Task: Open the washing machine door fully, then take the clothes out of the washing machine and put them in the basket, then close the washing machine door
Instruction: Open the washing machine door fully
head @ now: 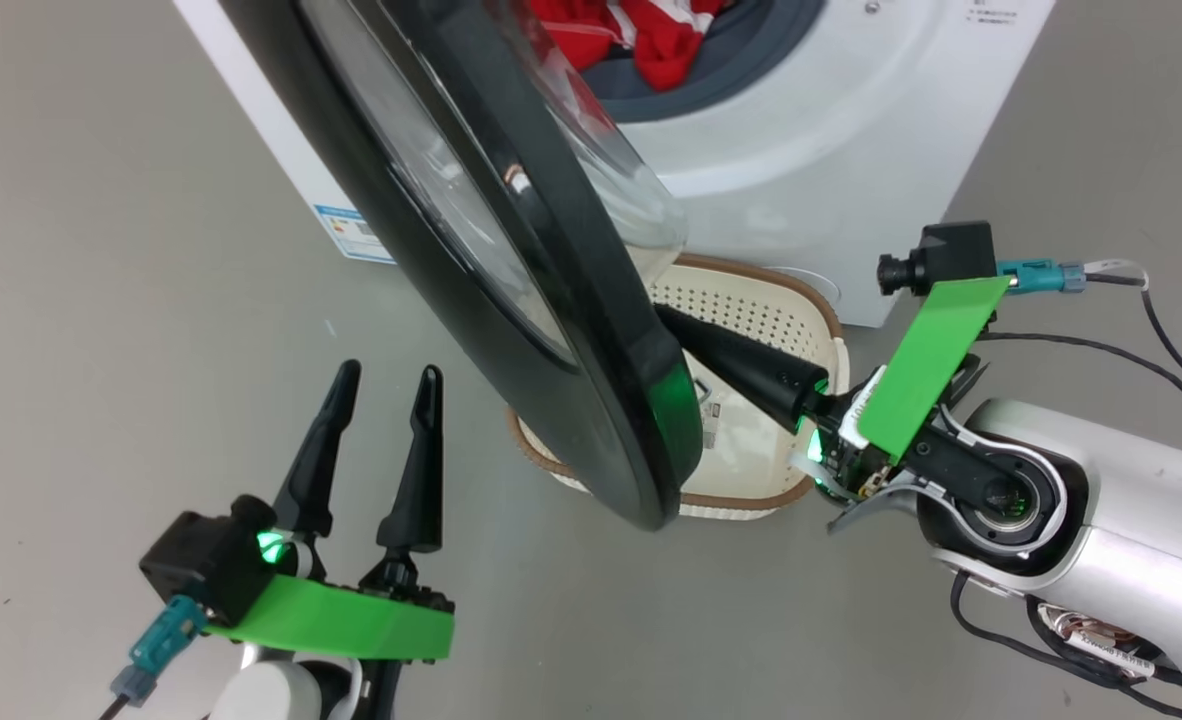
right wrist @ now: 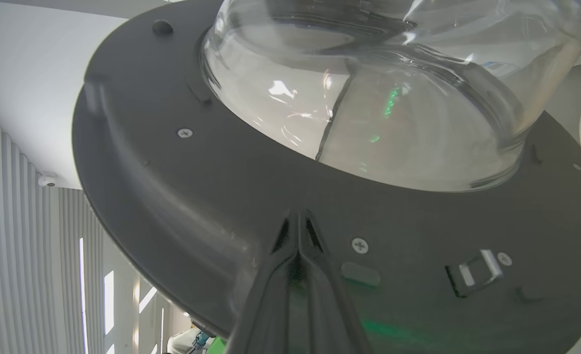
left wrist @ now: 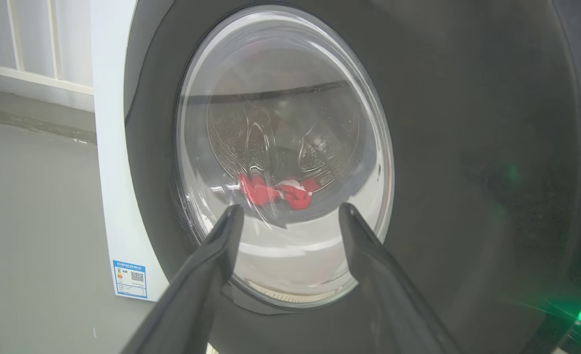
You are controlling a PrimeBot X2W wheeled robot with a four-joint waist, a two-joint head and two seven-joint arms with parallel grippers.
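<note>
Closest to the head camera stands the washing machine door (head: 551,300), swung partly open. Its glossy black rim runs from 11 o'clock down past the centre of that view, and the glass bowl bulges toward the machine.

On its inner side, the right hand (right wrist: 298,219) reaches in from 4 o'clock. Its two fingers are pressed together with nothing between them. In the right wrist view their tips sit against the dark inner rim just below the glass bowl, apparently touching it.

On the door's outer side, at 7 o'clock, the left hand (head: 391,375) has its fingers spread wide and empty. They point at the door's window from a little way off, not touching it.

At 12 o'clock the clothes (head: 651,40) lie red and white in the mouth of the washing machine (head: 851,120), over the grey ring.

Below the door's lower edge, at about 5 o'clock from centre, the basket (head: 821,310) stands on the floor (head: 101,250) just in front of the machine. It is partly hidden by the rim and by the right hand's fingers, which cross above it.
</note>
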